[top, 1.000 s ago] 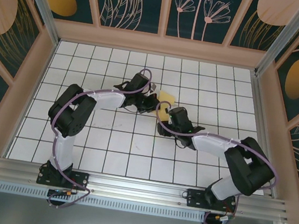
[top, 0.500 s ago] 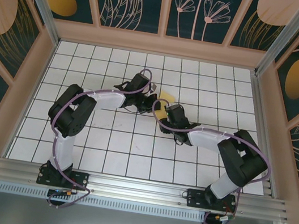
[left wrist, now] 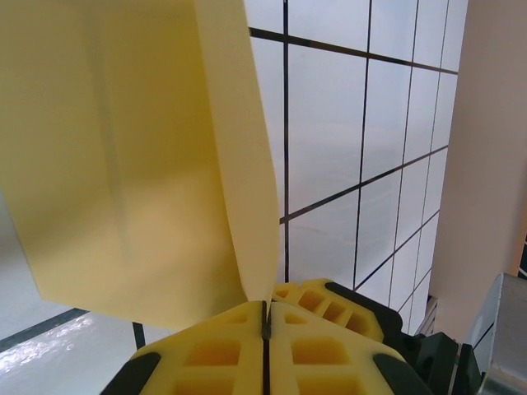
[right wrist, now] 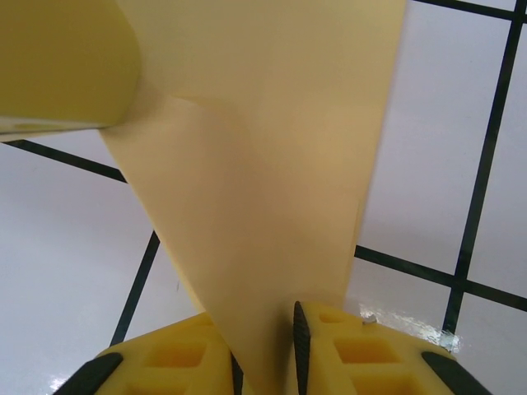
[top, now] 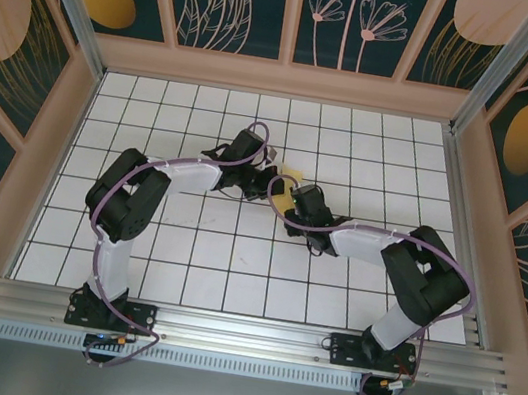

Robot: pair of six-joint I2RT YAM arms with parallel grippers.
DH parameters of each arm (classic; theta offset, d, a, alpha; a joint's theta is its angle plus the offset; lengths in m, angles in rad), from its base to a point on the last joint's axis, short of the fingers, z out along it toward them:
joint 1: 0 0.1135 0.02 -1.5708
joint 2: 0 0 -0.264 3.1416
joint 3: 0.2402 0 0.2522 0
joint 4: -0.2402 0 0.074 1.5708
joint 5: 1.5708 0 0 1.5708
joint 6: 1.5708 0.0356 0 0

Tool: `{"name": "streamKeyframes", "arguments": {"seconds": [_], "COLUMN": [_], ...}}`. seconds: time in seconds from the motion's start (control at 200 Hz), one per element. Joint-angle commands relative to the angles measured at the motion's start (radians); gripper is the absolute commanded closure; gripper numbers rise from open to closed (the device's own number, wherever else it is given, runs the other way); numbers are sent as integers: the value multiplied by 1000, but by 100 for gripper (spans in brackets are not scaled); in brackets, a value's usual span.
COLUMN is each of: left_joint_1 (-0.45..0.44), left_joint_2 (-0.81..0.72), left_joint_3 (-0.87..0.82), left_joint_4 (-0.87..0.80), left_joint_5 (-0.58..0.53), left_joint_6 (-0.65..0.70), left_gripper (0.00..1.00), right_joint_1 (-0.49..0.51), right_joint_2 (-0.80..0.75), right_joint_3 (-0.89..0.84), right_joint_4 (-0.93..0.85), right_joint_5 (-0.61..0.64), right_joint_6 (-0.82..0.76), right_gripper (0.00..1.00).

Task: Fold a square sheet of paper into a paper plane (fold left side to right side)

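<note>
Your left gripper [left wrist: 265, 325] is pinched tight on the paper [left wrist: 123, 164] edge. Right gripper [right wrist: 265, 337] straddles it; can't tell if it's clamped. From the top, arms hide most of the paper.

Thin yellow-orange paper sheet [top: 293, 174]: folded into narrower strip, two layers splaying apart from shared bottom edge, faint lengthwise crease, held upright, pinched at bottom.

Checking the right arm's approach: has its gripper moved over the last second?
Yes. Against the grid lines of the table, the right gripper has slid left and slightly away from the arm bases, toward the square sheet of paper.
</note>
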Motion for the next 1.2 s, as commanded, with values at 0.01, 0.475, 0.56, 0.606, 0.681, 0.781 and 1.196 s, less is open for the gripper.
{"name": "streamKeyframes", "arguments": {"seconds": [0.01,0.475,0.56,0.606,0.681,0.781,1.196], "left_joint_1": [-4,9,17,23,32,40,20], "left_joint_2": [-25,-87,-108,-117,-132,-132,-35], "left_joint_3": [23,19,4,-3,-19,-32,-28], "left_joint_4": [-33,-89,-89,-92,-93,-89,-3], "left_joint_5": [-4,-49,-58,-64,-75,-69,29], "left_joint_6": [2,40,42,43,45,51,31], "left_gripper": [85,58,55,55,54,54,65], "right_joint_1": [-5,-19,-30,-41,-63,-96,-156], "right_joint_2": [13,22,18,14,-2,-22,26], "right_joint_3": [1,-46,-59,-69,-85,-99,-59], "right_joint_4": [1,34,45,55,73,94,55], "right_joint_5": [-5,-87,-103,-121,-150,-226,-407], "right_joint_6": [-6,26,38,46,55,60,15], "right_gripper": [78,81,82,82,82,83,84]}}
